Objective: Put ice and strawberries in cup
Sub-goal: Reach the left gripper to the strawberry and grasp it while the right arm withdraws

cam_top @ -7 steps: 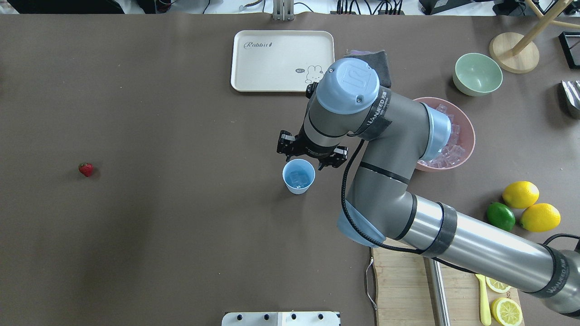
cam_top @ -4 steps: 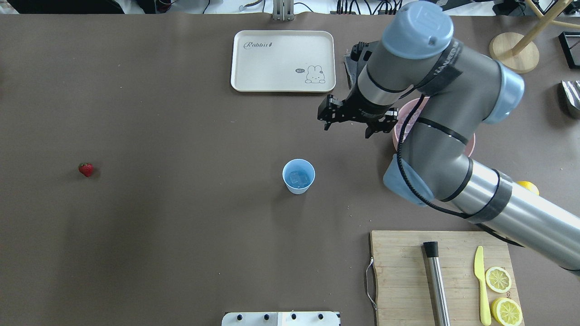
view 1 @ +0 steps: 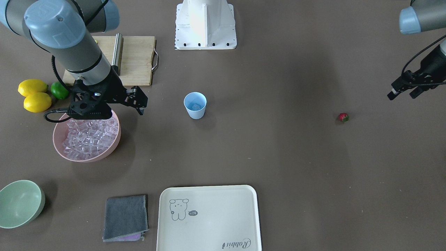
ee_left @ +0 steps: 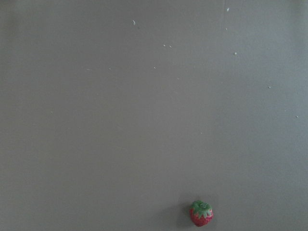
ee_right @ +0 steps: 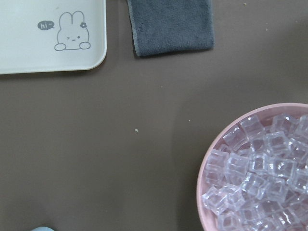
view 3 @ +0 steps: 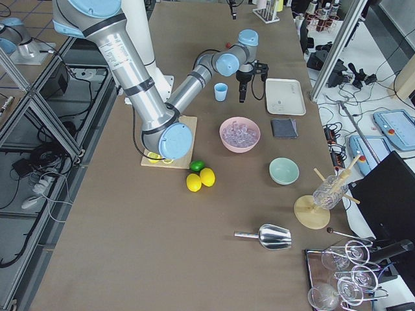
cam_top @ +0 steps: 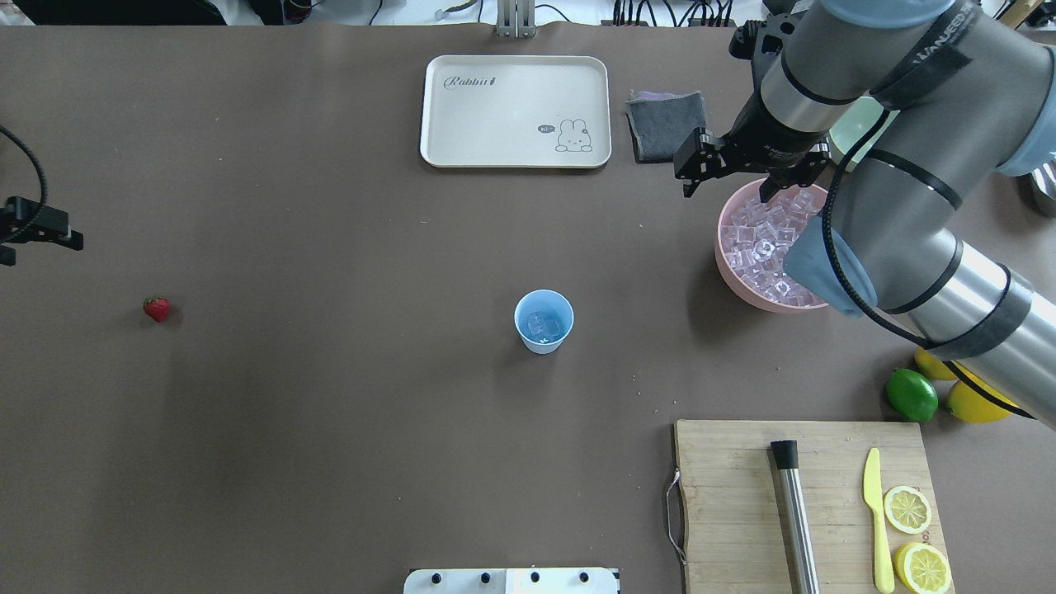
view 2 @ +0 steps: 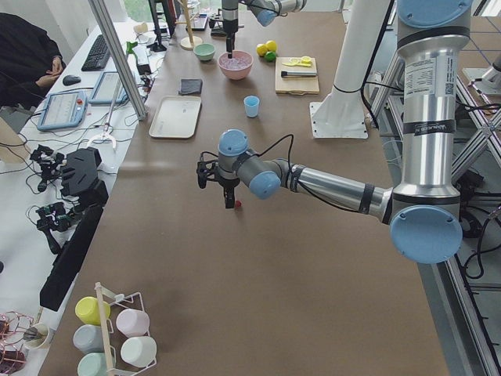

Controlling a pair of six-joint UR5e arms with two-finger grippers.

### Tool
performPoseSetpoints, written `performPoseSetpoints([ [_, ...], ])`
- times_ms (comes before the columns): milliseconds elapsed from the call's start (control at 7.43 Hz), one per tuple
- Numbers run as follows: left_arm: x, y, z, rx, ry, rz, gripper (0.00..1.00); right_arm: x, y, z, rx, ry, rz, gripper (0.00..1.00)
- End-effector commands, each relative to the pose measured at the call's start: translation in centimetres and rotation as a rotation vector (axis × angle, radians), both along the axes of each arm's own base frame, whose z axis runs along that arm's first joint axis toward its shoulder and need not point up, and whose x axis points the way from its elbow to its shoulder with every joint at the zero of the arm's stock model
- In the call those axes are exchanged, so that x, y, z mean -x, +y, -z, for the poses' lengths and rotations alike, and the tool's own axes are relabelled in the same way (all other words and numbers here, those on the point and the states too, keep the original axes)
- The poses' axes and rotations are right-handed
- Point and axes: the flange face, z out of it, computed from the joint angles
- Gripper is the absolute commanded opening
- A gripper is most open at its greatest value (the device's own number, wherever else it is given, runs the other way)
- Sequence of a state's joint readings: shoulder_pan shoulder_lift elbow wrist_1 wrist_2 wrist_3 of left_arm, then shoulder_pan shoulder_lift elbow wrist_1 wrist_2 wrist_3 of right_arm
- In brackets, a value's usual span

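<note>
Loosely heaped glassy ice cubes [cam_top: 763, 243] fill the round pink bowl [cam_top: 720, 247]; right gripper [cam_top: 727, 193] hovers over its rim, jaws spread

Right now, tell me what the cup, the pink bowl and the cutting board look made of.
The cup: probably plastic, matte light blue, thin even wall. The pink bowl: plastic or melamine, smooth, soft sheen; cannot tell which. The cutting board: wood, likely bamboo, visible strip grain.

- "Rabbit", in script, on a corner of the cream tray [cam_top: 495, 124].
- "hi~" in the speech bubble [ee_right: 46, 25] beside the tray's bunny drawing [ee_right: 72, 33].
- "WANJEED" on the right arm's black strap [cam_top: 940, 41].
</note>
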State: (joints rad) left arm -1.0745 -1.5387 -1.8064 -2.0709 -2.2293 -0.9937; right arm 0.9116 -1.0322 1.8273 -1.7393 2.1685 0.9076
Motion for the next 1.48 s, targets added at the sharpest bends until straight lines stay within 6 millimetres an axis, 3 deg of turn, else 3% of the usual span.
performPoseSetpoints([
  [0,-8.6,-0.1,-0.6,0.016,-0.019,0.014,0.95,-2.7,-1.4,-1.9,-0.012,0.012,0.020,1.00],
  [135,-9.9,-0.5,-1.9,0.017,-0.008,0.011,0.93,-2.8,-1.8,-2.3,-0.011,0.018,0.023,1.00],
  [404,-10.5,-0.8,-4.2,0.019,-0.012,0.007,0.89,-2.8,-2.1,-2.5,-0.012,0.022,0.025,1.00],
  [673,-11.2,-0.5,-4.4,0.027,-0.021,0.014,0.84,-2.9,-2.2,-2.5,-0.014,0.022,0.022,1.00],
  [942,-10.9,-0.1,-4.6,0.034,-0.021,0.019,0.70,-3.0,-2.2,-2.4,-0.013,0.021,0.022,1.00],
  [1346,-9.7,1.5,-5.2,0.041,-0.027,0.017,0.70,-2.8,-2.1,-2.4,-0.009,0.016,0.026,1.00],
])
